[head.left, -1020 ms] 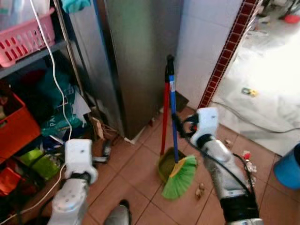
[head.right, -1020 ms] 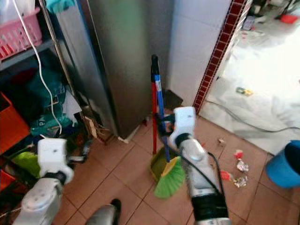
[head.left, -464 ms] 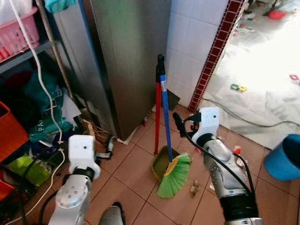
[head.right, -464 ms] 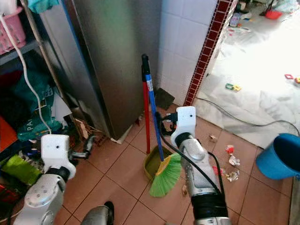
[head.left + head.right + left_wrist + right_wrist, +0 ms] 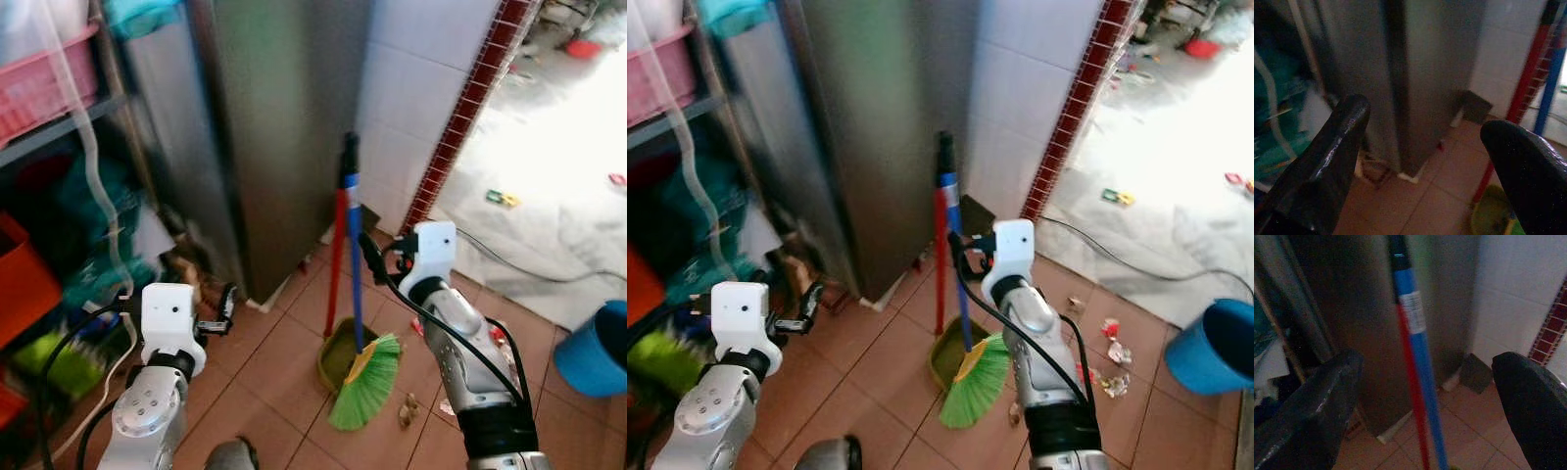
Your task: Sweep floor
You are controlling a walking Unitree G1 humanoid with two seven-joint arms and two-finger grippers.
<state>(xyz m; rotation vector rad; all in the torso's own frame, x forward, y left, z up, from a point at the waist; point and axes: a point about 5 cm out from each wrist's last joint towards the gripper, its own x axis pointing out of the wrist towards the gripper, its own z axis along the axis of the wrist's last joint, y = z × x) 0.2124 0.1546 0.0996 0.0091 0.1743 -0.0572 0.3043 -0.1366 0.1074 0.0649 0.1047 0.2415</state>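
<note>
Step in hand: acquiring the broom (image 5: pixel 355 294), which stands against the fridge corner with its green head by the dustpan (image 5: pixel 340 354). My right gripper (image 5: pixel 1425 396) is spread wide, empty, framing the shaft. Next: advance, then close. Contact is probably not yet made; blur obscures this.

Both arms reach forward, left end effector (image 5: pixel 1425 161) and right end effector (image 5: pixel 1425 406) spread wide.

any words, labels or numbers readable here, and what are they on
None can be read.
White sticker on the blue broom handle: print too blurred to read.
Teal bag on the metal shelf rack: any marking too blurred to tell.
</note>
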